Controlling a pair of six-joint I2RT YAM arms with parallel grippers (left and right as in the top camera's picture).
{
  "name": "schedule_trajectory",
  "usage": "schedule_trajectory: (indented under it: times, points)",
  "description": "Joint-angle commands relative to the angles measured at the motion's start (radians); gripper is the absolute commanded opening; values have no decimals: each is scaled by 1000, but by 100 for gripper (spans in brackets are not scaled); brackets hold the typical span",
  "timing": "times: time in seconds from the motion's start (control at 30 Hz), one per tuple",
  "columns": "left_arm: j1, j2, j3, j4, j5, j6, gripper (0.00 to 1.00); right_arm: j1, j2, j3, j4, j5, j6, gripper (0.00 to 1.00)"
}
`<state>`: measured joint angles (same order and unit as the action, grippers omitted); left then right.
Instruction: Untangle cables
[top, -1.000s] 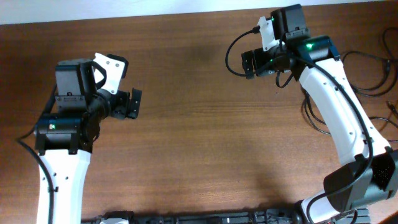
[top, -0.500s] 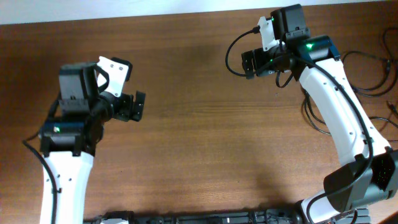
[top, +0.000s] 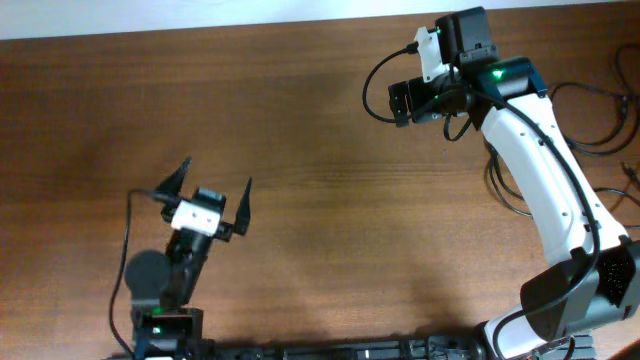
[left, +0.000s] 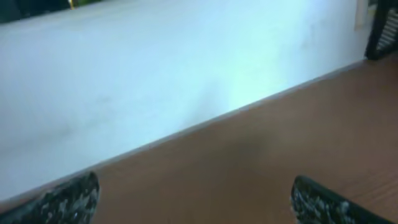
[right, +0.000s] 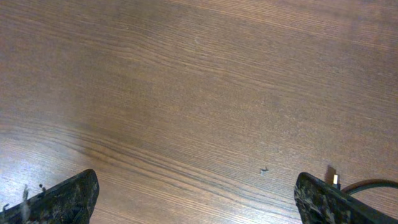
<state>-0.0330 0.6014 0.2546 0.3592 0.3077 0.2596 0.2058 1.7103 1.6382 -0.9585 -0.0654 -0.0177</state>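
Thin black cables (top: 598, 93) are seen at the right edge of the table (top: 320, 240), beside the right arm and well apart from both grippers. The right gripper (top: 397, 102) is released over the wood. The left gripper (top: 214, 188) is spread wide, and nothing is grasped

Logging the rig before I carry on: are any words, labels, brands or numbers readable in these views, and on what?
No readable text in any view.
left claw, right claw: no lettering shows.
table: bare wood grain, no label.
green lights on the arms: plain lamps, no sign.
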Motion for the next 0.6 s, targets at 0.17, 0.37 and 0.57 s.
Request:
schedule_trajectory:
  times: [0.17,0.37,0.57]
  points:
    - [2,-140,-245,275,44,-27,99,4,-3,11,1,5,8,100]
    - [2,-222,-245,6,-102,-135,99,4,-3,11,1,5,8,100]
    - [3,-453,-245,-337,-202,-170,99,4,-3,11,1,5,8,100]
